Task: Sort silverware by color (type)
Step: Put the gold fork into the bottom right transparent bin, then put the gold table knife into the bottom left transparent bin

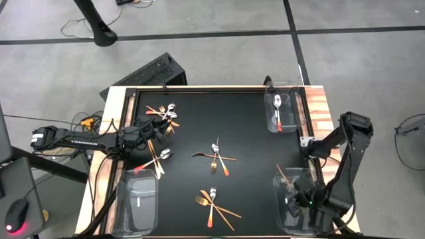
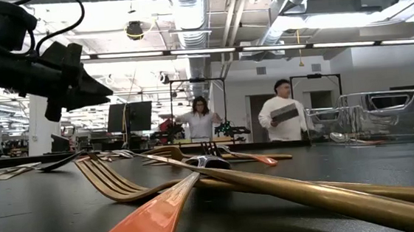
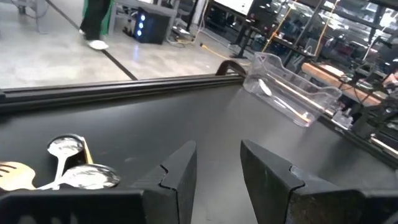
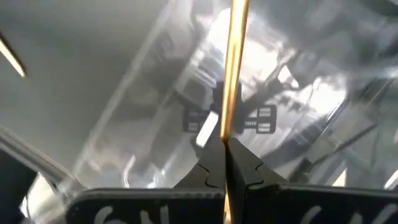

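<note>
Silverware lies in loose clusters on the black table (image 1: 252, 146): one pile at the far left (image 1: 166, 113), another at the left edge (image 1: 158, 158), one in the middle (image 1: 216, 158) and one at the near middle (image 1: 212, 202), mixing copper-gold pieces with silver ones on red-orange handles. The right gripper (image 4: 225, 163) hangs over the clear bin at the near right corner (image 1: 285, 206), its jaws clenched on a thin gold stick-like piece (image 4: 233, 68) that stands up between the fingertips, with the bin's clear floor just below. The left gripper (image 3: 217, 174) hovers over the table at the far left, close beside the far-left pile, jaws parted and holding nothing; two silver spoon bowls (image 3: 78, 162) lie just beside it. A second clear bin at the far right (image 1: 285, 109) holds a silver piece with a red-orange handle (image 1: 278, 114). A third clear bin sits at the near left corner (image 1: 136, 202). Two people (image 2: 240, 117) stand in the room beyond the table.
</note>
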